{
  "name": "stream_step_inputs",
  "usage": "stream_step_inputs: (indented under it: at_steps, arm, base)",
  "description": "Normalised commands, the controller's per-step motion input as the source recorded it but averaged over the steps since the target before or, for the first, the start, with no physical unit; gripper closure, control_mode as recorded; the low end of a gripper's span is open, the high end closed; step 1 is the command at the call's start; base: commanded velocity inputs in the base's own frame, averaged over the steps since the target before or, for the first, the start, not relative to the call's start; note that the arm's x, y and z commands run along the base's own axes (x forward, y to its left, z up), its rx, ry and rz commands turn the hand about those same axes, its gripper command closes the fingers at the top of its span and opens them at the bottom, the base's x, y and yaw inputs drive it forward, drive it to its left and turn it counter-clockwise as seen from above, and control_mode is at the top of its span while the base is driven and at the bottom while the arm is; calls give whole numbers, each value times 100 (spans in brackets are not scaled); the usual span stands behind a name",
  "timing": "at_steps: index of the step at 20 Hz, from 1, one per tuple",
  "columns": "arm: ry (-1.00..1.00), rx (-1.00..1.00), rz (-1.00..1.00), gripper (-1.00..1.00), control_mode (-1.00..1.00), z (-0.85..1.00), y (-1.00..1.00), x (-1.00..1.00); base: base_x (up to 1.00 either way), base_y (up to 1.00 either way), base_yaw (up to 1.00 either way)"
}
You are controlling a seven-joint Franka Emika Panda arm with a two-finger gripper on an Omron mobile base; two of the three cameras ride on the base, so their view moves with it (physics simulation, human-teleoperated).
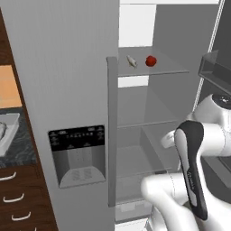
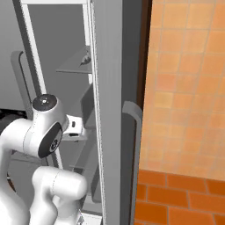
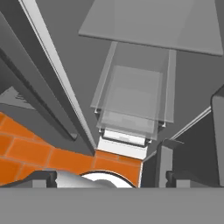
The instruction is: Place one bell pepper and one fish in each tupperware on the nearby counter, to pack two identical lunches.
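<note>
My own white arm [image 1: 191,171] fills the lower foreground, folded low in front of an open grey refrigerator [image 1: 67,90], its elbow bent and its hand pointing down into the cabinet toward the orange tiled floor [image 3: 26,153]. The fridge door with the dispenser panel [image 1: 77,155] stands to my left, and beyond it sits a strip of dark speckled counter [image 1: 18,146] carrying a light-grey tupperware [image 1: 9,128] at the picture's edge. Inside, glass shelves [image 1: 153,71] stack upward. On the top shelf, well above my hand, a small red bell pepper [image 1: 151,61] rests just beside a pale fish [image 1: 131,61], which lies at a slant. My gripper [image 3: 105,177] is wide open and holds nothing; its dark fingertips [image 3: 37,178] rise at the bottom of the hand view, aimed at the lower drawers. Judging from this, the next move turns on lifting the hand up and slightly forward, since both foods lie high above it.
</note>
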Motion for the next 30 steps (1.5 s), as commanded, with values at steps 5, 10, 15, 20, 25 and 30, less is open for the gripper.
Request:
stream_step_inputs:
  at_steps: [5, 10, 15, 20, 25, 30]
  arm:
    - [0, 0, -2, -100, -100, 2, 4, 75]
    - [-12, 0, -16, -100, -100, 42, 7, 100]
    - [-29, 8, -35, -100, -100, 59, 0, 79]
    - [-28, 20, -30, -100, -100, 76, -7, 55]
    - [-12, 30, -16, -100, -100, 79, -33, 44]
    - [-4, 18, 0, -100, -100, 73, -13, 52]
  base:
    - [0, 0, 0]
    - [0, 0, 0]
    - [0, 0, 0]
    - [0, 0, 0]
    - [0, 0, 0]
    - [0, 0, 0]
